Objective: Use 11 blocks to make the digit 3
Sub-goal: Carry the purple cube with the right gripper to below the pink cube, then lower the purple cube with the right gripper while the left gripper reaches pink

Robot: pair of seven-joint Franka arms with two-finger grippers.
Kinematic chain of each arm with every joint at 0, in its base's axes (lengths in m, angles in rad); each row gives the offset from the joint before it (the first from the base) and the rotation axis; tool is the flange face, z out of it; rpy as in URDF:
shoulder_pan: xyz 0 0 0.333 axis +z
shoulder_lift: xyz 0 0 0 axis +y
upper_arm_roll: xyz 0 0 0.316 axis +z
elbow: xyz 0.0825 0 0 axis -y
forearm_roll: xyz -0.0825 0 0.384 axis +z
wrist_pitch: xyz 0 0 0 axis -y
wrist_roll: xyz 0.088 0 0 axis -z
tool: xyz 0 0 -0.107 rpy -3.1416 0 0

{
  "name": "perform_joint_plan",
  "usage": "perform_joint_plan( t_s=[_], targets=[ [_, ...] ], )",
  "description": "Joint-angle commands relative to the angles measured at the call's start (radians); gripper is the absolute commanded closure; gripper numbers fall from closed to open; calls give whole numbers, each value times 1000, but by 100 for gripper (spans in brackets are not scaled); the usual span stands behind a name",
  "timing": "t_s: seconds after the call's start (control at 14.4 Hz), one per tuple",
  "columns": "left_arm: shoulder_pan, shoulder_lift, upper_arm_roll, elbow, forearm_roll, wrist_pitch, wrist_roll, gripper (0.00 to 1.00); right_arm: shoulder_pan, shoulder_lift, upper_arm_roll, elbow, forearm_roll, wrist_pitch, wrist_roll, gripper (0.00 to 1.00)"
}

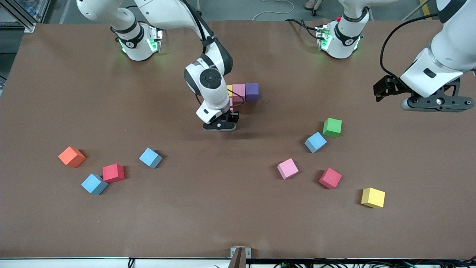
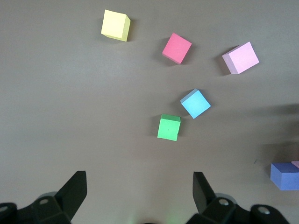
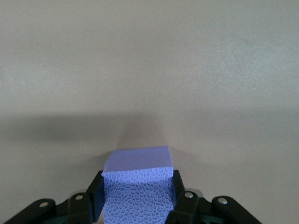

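Blocks of matte foam: loose cubes [image 1: 113, 172] scattered nearer the front camera, right gripper [image 1: 220, 125] clamped on a purple foam cube [image 3: 136, 186] beside the started yellow-pink-purple row [image 1: 243, 92], left gripper [image 1: 435, 102] waiting, jaws apart; most placements outstanding.

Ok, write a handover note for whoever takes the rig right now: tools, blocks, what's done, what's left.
Right tool: shut on a purple cube, low over the table beside the started row.
Left tool: open, empty, waiting over its end of the table.
Done: row of yellow, pink, purple; another pink mostly hidden by the right arm.
Left: place the held cube, then six more of the loose cubes. Green and orange stay out.
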Motion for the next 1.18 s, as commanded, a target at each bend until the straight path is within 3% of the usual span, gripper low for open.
perform_joint_plan(
  t_s=[0.0,1.11],
  targets=[
    [5,-14,-5,-7,7,-9,-4,0,24,-35,-5,-58,21,5,25,100],
    [1,-13,-7,-7,7,-9,-4,0,39,-32,-4,-64,21,-24,44,100]
  ],
)
